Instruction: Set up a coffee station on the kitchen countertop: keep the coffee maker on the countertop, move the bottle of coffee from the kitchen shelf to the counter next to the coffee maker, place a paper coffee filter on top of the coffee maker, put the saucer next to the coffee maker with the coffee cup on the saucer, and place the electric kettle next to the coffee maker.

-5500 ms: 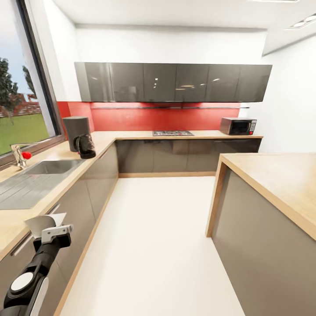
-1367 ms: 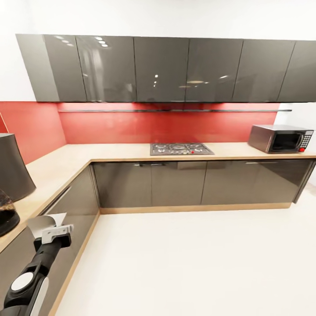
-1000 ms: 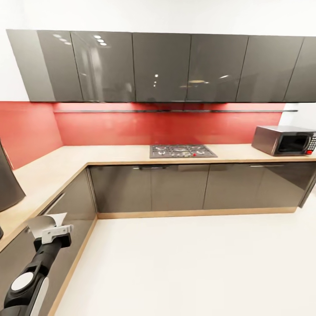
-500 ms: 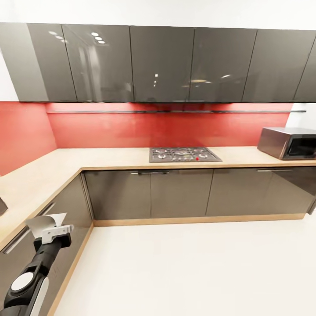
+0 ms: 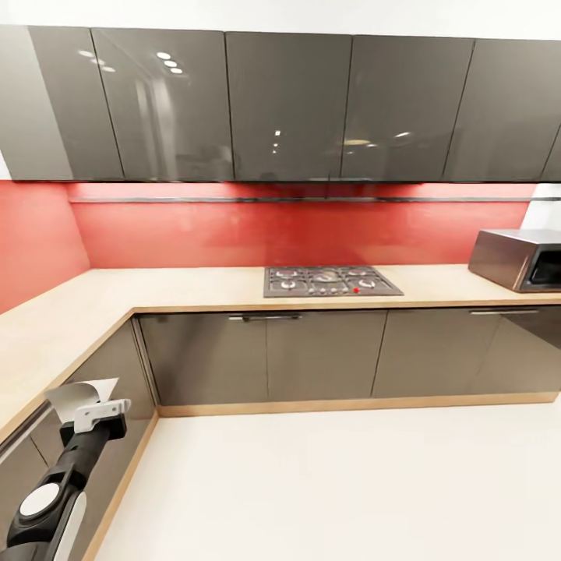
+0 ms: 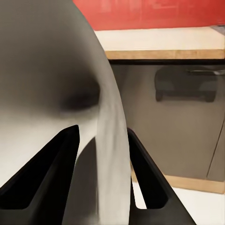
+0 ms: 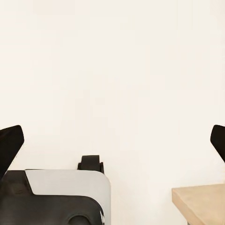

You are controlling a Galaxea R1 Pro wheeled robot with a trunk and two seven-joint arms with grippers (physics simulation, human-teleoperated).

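My left gripper hangs low at the left of the head view, beside the dark cabinet fronts, shut on the paper coffee filter, a pale curled sheet standing up from its jaws. In the left wrist view the filter bulges large between the two black fingers. The kitchen countertop runs in an L along the red wall. My right gripper is open over pale floor, with nothing between its fingers. The coffee maker, bottle of coffee, saucer, coffee cup and electric kettle are out of view.
A gas hob is set in the back counter, with a microwave at its right end. Glossy grey wall cabinets hang above. Open pale floor lies ahead. A wooden corner shows near my base.
The head view has advanced toward the back counter, so the coffee maker has slid off its left edge. The left gripper still holds the filter in the same pose.
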